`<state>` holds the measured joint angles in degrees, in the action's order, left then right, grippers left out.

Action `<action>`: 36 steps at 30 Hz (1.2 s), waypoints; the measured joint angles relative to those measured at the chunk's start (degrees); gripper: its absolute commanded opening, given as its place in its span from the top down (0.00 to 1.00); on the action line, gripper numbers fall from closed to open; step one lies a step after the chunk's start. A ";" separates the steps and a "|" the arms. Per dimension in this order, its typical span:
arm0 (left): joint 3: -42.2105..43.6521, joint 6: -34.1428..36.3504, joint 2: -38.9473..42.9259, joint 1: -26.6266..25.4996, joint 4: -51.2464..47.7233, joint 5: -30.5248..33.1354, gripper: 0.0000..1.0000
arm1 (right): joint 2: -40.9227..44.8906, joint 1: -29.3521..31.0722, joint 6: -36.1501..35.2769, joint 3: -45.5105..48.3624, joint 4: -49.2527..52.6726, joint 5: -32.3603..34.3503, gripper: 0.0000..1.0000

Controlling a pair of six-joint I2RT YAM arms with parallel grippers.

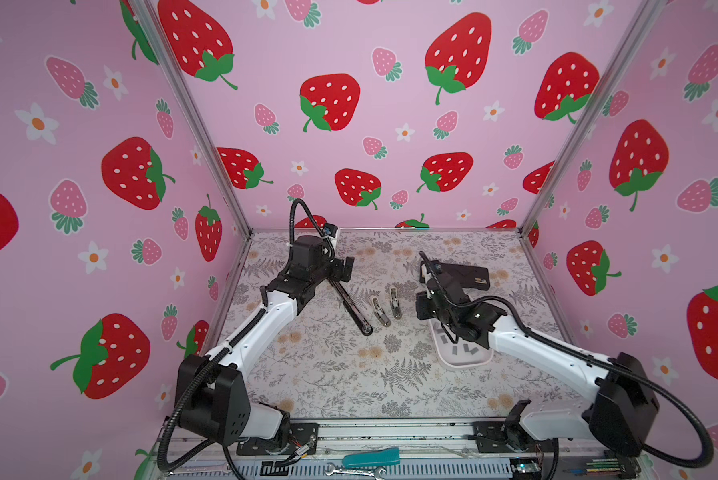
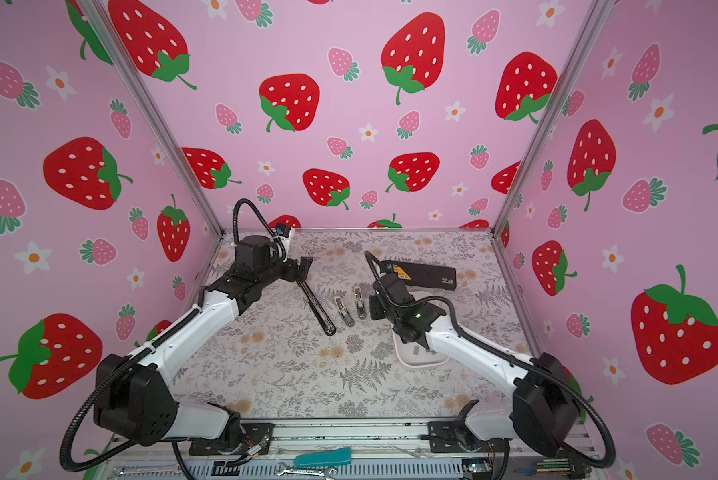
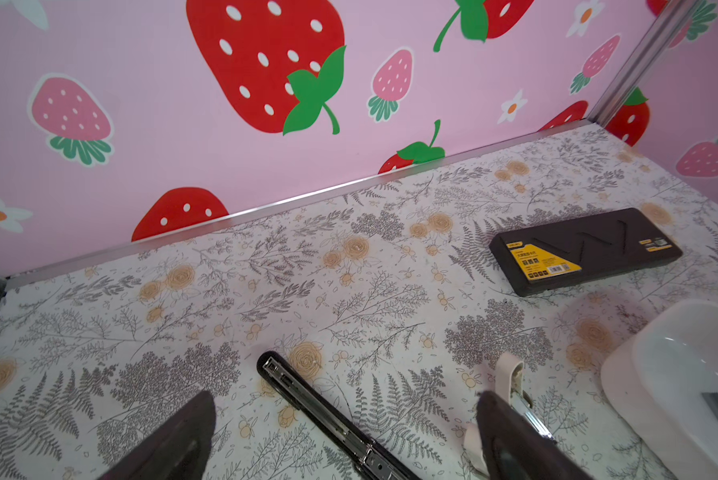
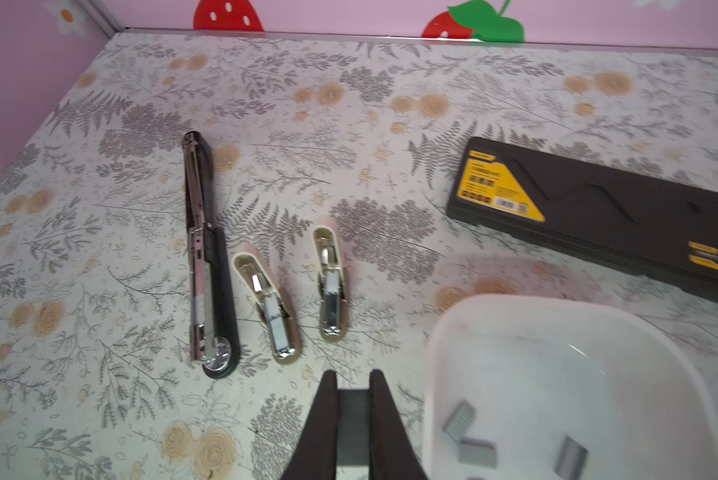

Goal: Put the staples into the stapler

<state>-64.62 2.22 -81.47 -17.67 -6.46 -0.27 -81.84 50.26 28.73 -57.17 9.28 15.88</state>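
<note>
A long black stapler point(image 1: 351, 307) lies opened flat on the floral table, its metal channel up point(image 4: 201, 266). Beside it lie two small beige staplers point(image 4: 268, 303) point(image 4: 330, 286), also opened. Loose grey staples point(image 4: 461, 419) rest in a white tray point(image 4: 432, 374). My right gripper point(image 4: 352, 376) is shut on one grey strip of staples point(image 4: 352, 419), hovering between the tray and the small staplers. My left gripper point(image 3: 345, 399) stands open over the far end of the black stapler point(image 3: 307, 399), with nothing between its fingers.
A flat black box with a yellow label point(image 1: 469, 276) lies at the back right, behind the tray point(image 1: 461, 361). Pink strawberry walls close in the table on three sides. A teal tool point(image 1: 370, 457) and a wrench lie on the front rail.
</note>
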 measured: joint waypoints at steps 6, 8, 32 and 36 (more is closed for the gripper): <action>-0.15 -1.18 -0.70 0.00 -2.80 3.91 0.01 | -14.19 0.59 -2.58 -3.87 -4.74 -1.57 0.95; -0.63 -1.46 -1.11 0.07 -3.52 3.96 0.01 | -17.27 0.50 -3.17 -4.74 -5.99 -1.53 0.95; -2.38 -2.10 -1.01 0.04 -4.07 -0.42 0.01 | -24.24 -1.77 -3.28 -4.94 -11.91 -1.46 0.96; -2.38 -2.10 -0.98 0.04 -4.07 -0.42 0.01 | -24.24 -1.77 -3.08 -4.94 -12.00 -1.66 0.96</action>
<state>-67.00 0.12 -82.46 -17.63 -10.52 -0.69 -106.08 48.49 25.65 -62.11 -2.72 14.22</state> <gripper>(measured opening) 0.990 0.137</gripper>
